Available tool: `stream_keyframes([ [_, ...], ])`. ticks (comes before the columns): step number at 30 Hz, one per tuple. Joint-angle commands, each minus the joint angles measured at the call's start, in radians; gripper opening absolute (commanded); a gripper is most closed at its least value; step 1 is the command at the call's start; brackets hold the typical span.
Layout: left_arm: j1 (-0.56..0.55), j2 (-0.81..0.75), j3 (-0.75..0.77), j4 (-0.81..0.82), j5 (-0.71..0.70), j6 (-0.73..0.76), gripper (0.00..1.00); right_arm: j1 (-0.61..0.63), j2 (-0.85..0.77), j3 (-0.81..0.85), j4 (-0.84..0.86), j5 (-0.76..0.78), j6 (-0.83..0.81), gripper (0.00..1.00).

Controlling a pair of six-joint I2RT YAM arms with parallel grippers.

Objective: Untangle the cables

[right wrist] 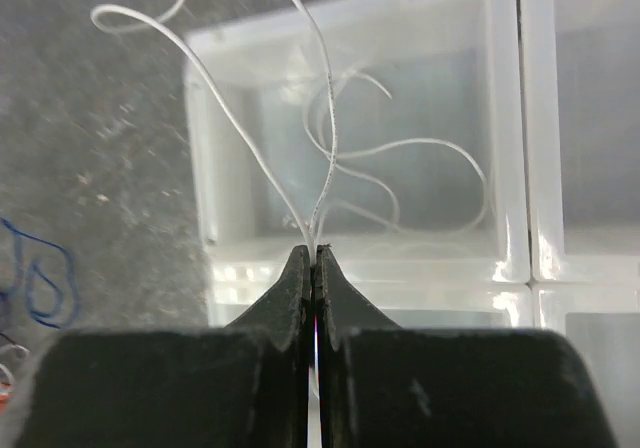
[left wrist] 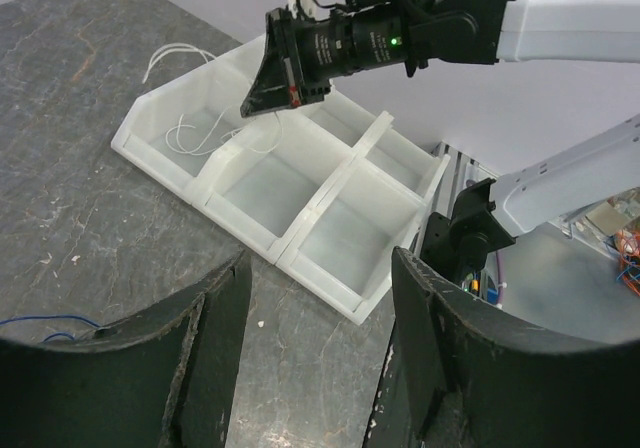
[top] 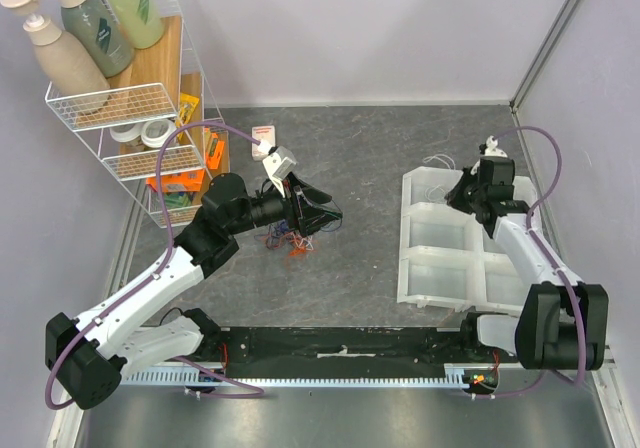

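1. This is a robotics lab test cell. Plain pale panel walls [top: 380,28] meet at a bare metal corner post [top: 550,36] and box in a grey mottled tabletop [top: 360,158].
2. Two white-and-black jointed robot arms, the left [top: 160,278] and the right [top: 530,248], are mounted at the near edge along a black base strip [top: 340,343]. A slotted white cable duct [top: 330,376] runs in front of it.
3. A white wire shelf rack [top: 110,108] in the far left corner carries props: beige and green plastic pump bottles [top: 62,53] and white rolls of tape [top: 150,133].
4. A white plastic sorting tray of square compartments [top: 404,258] lies on the right.
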Motion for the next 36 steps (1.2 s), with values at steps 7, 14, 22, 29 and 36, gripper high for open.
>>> stream_keyframes([
  [7, -0.002, -0.003, 0.034, 0.036, 0.045, -0.023, 0.64, 0.023, 0.246, 0.256, -0.328, 0.136, -0.305, 0.00],
  [14, -0.002, -0.001, 0.031, 0.037, 0.041, -0.025, 0.63, 0.256, 0.297, 0.380, -0.483, 0.523, -0.372, 0.00],
  [22, -0.003, -0.003, 0.029, 0.043, 0.048, -0.029, 0.63, 0.283, 0.182, 0.403, -0.422, 0.582, -0.483, 0.01],
  [29, -0.003, -0.005, 0.028, 0.049, 0.056, -0.037, 0.63, 0.304, 0.205, 0.452, -0.505, 0.528, -0.707, 0.08],
  [36, -0.002, -0.003, 0.026, 0.055, 0.065, -0.045, 0.63, 0.339, 0.244, 0.418, -0.497, 0.718, -0.764, 0.00],
])
